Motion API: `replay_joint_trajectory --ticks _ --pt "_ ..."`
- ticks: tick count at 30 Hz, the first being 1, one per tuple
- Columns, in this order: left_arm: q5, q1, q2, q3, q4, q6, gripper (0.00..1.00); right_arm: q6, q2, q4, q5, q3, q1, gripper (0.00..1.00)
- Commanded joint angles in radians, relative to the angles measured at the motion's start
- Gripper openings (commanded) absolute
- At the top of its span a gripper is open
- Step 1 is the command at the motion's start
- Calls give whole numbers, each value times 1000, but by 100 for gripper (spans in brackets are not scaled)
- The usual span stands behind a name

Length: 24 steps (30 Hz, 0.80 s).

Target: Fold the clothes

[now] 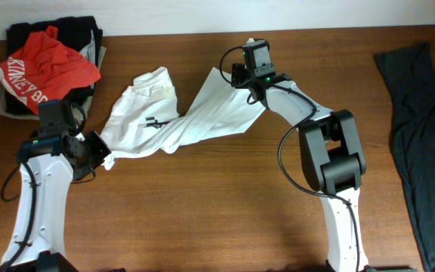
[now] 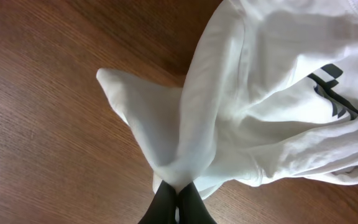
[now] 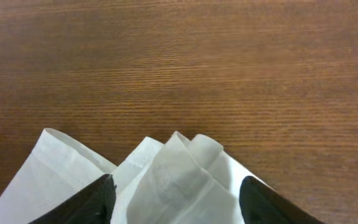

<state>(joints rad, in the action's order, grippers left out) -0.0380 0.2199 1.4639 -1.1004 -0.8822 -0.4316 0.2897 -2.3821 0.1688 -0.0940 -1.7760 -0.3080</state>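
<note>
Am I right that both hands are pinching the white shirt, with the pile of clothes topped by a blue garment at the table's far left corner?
Not quite: the garment topping the pile is red, not blue, as the overhead view shows. Also, only the left hand pinches the white shirt; the right hand is still closing on it. The pile does sit at the table's far left corner.

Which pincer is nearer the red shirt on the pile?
Left. The left pincer sits just below the red shirt, gripping the white shirt; the right pincer is closing on it mid-table, farther off.

Bare table (image 1: 202, 211) lies below the white shirt (image 1: 202, 113).
</note>
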Motion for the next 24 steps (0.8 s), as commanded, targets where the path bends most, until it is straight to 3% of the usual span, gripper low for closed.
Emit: replay_joint_trajectory --ticks 1,6,8,9,13,24 --pt "-11 -4 -4 9 9 -14 0 7 -15 -10 -19 5 6 50" --pt "-11 -4 -4 9 11 -13 0 7 -15 -8 -20 5 8 27" --pt "-11 -4 -4 9 10 -13 0 8 -14 -8 -20 4 8 8" --pt "-11 -4 -4 9 9 -13 0 8 -14 -8 -20 3 10 4" --pt "-9 -4 -10 5 -16 26 0 8 21 22 -23 -1 18 4" --pt "64 -3 -248 -100 -78 43 0 116 354 409 -127 -23 112 4"
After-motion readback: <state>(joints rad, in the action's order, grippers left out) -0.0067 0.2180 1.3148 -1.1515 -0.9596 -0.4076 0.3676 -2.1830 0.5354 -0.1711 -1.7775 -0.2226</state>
